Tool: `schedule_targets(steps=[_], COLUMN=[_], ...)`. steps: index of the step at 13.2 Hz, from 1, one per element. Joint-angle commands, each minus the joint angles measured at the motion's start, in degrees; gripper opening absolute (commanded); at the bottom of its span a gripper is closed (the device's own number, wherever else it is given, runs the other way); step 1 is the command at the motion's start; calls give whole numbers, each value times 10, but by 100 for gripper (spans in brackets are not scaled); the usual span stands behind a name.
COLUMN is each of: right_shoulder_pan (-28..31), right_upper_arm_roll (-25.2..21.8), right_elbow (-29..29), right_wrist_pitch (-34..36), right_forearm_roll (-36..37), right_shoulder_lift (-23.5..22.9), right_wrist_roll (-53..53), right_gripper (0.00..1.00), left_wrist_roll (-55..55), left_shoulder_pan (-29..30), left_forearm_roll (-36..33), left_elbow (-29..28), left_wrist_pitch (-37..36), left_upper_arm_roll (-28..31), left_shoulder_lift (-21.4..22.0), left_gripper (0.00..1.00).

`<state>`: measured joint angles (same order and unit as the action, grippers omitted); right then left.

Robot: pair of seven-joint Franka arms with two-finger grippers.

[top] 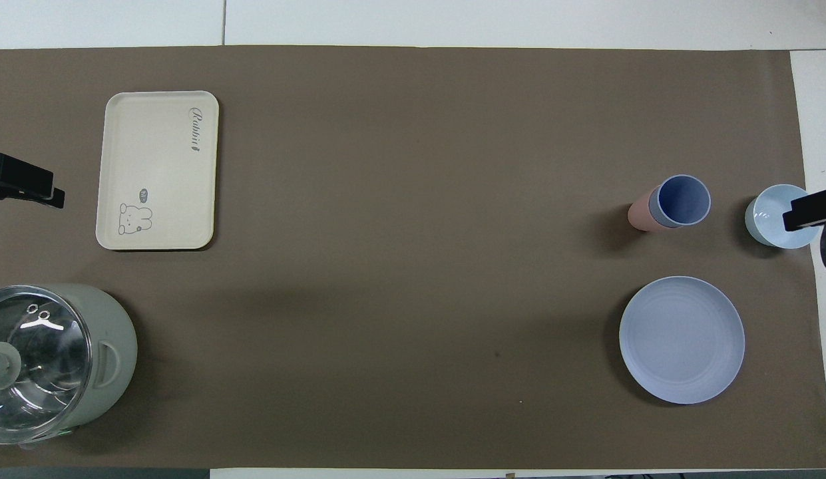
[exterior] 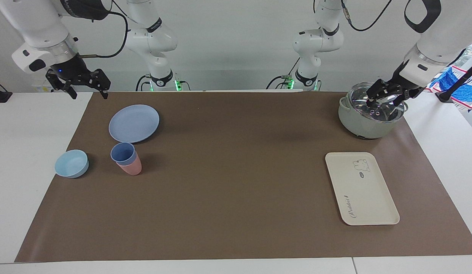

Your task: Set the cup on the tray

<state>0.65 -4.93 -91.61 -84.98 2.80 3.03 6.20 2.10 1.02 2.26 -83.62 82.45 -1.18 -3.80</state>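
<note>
The periwinkle-blue cup (exterior: 123, 152) (top: 683, 199) stands nested inside a pink tumbler (exterior: 131, 167) (top: 640, 214) toward the right arm's end of the mat. The cream tray (exterior: 367, 198) (top: 156, 133) with its rabbit drawing lies bare toward the left arm's end. My right gripper (exterior: 86, 90) hangs open and holds nothing, high over its own end of the mat. My left gripper (exterior: 386, 99) hangs open high over its own end of the mat. Neither gripper touches the cup or the tray.
A round blue plate (exterior: 134, 123) (top: 681, 339) lies nearer to the robots than the cup. A light-blue bowl (exterior: 72, 163) (top: 772, 219) sits beside the cup, toward the mat's edge. A grey-green pot (exterior: 363, 123) (top: 113, 346) with a glass lid stands nearer to the robots than the tray.
</note>
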Motion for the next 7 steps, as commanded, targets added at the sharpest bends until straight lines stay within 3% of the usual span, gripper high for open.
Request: schedule_targets(steps=[1, 7], right_shoulder_pan=[4, 4], right_upper_arm_roll=[4, 7], right_elbow=[-9, -12], right_wrist_pitch=[3, -1], right_forearm_roll=[-10, -11], right_shoulder_lift=[8, 6], right_wrist_roll=[-7, -6], right_gripper=[100, 100], left_wrist_roll=[-3, -3], left_shoulder_pan=[0, 0], left_forearm_roll=[-9, -9], left_elbow=[-8, -8], left_wrist_pitch=[8, 8], left_upper_arm_roll=[-1, -1], left_shoulder_lift=[6, 6], left_gripper=[100, 100])
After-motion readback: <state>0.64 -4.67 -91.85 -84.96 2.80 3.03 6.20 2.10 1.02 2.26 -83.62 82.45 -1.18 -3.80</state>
